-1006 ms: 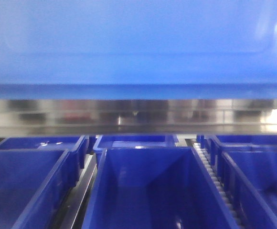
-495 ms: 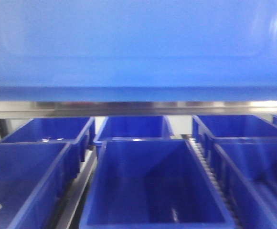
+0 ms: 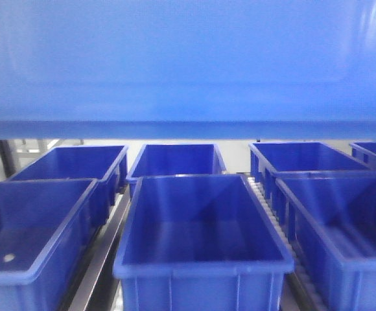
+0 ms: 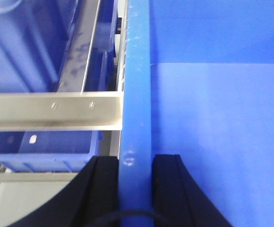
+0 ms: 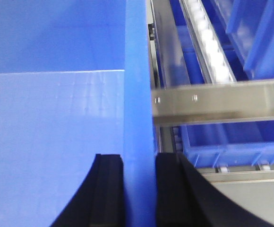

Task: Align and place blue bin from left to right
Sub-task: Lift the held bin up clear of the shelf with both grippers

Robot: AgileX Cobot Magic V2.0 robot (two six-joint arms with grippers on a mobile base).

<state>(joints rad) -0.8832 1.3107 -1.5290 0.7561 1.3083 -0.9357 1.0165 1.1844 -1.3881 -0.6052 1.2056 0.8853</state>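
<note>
The blue bin (image 3: 188, 58) hangs high and close to the front camera. Its pale side fills the whole upper part of that view, and its lower edge runs level from left to right. Both arms carry it. In the left wrist view the left gripper (image 4: 135, 163) is clamped on the bin's left wall, with one black finger (image 4: 101, 177) outside the thick rim and the other inside, both pressed to the plastic. The right gripper (image 5: 139, 163) grips the opposite wall the same way — its fingers (image 5: 175, 182) flank the rim with no gap showing.

Below the carried bin, and apart from it, stand other bins of the same blue, upright and open-topped, in a near row and a far row. The near row holds the near-left bin (image 3: 32, 207), the near-centre bin (image 3: 201, 288) and the near-right bin (image 3: 356, 201). A pale speck (image 3: 9, 258) lies on the floor of the near-left one.

A roller track (image 3: 260, 191) of white rollers runs from near to far between the centre and right columns, and a metal rail (image 3: 104, 249) runs between the left and centre columns. A metal crossbar (image 4: 52, 109) passes below the left wall, and a second crossbar (image 5: 222, 101) passes below the right wall. Whether the bin touches either bar cannot be told.
</note>
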